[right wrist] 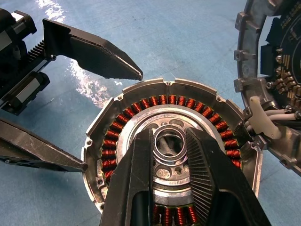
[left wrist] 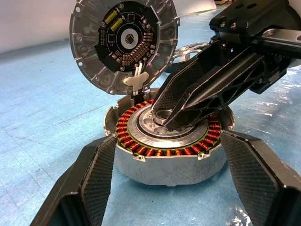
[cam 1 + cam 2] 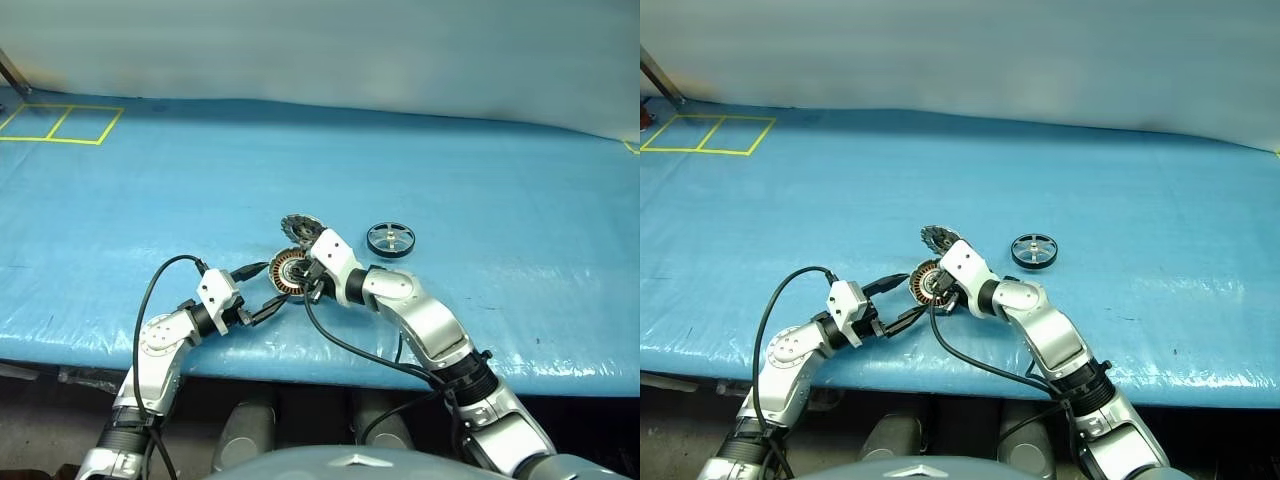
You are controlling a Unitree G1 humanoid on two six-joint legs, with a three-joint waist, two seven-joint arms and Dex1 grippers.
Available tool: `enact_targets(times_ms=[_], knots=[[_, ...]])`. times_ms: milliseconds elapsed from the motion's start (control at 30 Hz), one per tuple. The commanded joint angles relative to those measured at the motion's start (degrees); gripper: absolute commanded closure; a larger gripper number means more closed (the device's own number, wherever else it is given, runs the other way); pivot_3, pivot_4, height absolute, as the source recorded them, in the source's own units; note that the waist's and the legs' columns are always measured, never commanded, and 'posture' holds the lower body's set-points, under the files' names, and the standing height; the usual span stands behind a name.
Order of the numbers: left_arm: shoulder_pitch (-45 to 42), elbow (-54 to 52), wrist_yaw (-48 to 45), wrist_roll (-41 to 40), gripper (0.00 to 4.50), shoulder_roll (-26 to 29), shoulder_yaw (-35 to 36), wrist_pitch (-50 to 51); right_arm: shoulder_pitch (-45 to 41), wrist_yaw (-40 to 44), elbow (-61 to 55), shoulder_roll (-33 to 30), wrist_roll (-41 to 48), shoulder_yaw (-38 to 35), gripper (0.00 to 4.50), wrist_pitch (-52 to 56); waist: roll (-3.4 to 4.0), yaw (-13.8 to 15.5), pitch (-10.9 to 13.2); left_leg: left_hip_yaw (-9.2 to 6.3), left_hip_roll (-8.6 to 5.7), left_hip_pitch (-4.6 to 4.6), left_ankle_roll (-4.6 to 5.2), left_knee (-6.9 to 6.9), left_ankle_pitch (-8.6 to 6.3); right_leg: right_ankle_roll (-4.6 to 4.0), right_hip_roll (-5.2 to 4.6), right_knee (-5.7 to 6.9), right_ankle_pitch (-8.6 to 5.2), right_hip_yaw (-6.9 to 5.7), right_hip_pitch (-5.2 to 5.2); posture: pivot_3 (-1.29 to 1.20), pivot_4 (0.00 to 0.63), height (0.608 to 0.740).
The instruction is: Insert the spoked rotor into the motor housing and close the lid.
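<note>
Motor housing (image 2: 167, 155): you are looking at it sitting open on the blue counter (image 3: 480, 150), copper windings and a silver centre hub showing, near the front edge.
Lid (image 2: 123, 42): it is standing upright on its hinge at the housing's far side, its dark circuit face turned toward your left wrist camera.
Spoked rotor (image 3: 390, 239): it is lying flat on the counter, apart from the housing, off to the robot's right and a little farther back.
Right gripper (image 1: 170, 141): you are reaching it down into the housing's middle; its jaws are standing narrowly apart, one either side of the small raised ring at the hub. Whether they are actually pinching that ring, you cannot tell.
Left gripper (image 2: 167, 188): you are holding it level at the housing's near side, jaws standing wide apart, one on each flank of the case, neither seen touching it.
Yellow tape squares (image 3: 60, 122): they are marking the counter's far left corner.
</note>
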Motion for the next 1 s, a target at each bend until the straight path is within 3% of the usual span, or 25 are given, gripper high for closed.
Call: enact_targets(times_ms=[33,433,633,1000], knots=[[-0.61,-0.07,-0.03,0.03,0.64,-0.11,0.34,-1.46,-0.51,0.52,-1.92,-0.37,-0.29,0.38,3.84,-0.59,0.00,0.00,0.00,0.00,0.00,0.00,0.00,0.00,0.00,0.00,0.00,0.00,0.00,0.00,0.00,0.00,0.150,0.740],[-0.29,0.38,0.24,0.55,0.64,-0.35,0.26,-2.17,-0.32,0.88,-1.99,-0.17,-0.23,0.39,3.84,-0.71,0.00,0.01,0.00,0.00,0.00,0.00,-0.01,0.00,0.01,0.00,0.00,0.00,0.00,0.00,0.00,0.00,0.150,0.740],[-0.10,0.36,0.20,0.08,0.64,-0.38,0.74,-2.46,-0.46,0.57,-2.09,-0.24,-0.96,0.59,1.90,-1.95,0.00,0.00,0.00,0.00,0.00,0.00,-0.01,-0.01,0.01,0.00,0.00,0.00,0.00,0.00,0.00,0.00,0.150,0.740],[0.28,-2.15,-0.97,-4.04,0.64,-1.54,2.09,-1.33,-0.55,0.80,-3.57,1.09,1.15,-1.15,1.90,-1.17,0.00,-0.02,0.00,-0.01,0.00,0.00,-0.01,-0.01,0.01,0.00,0.00,0.00,0.00,0.00,0.00,0.00,0.150,0.740]])
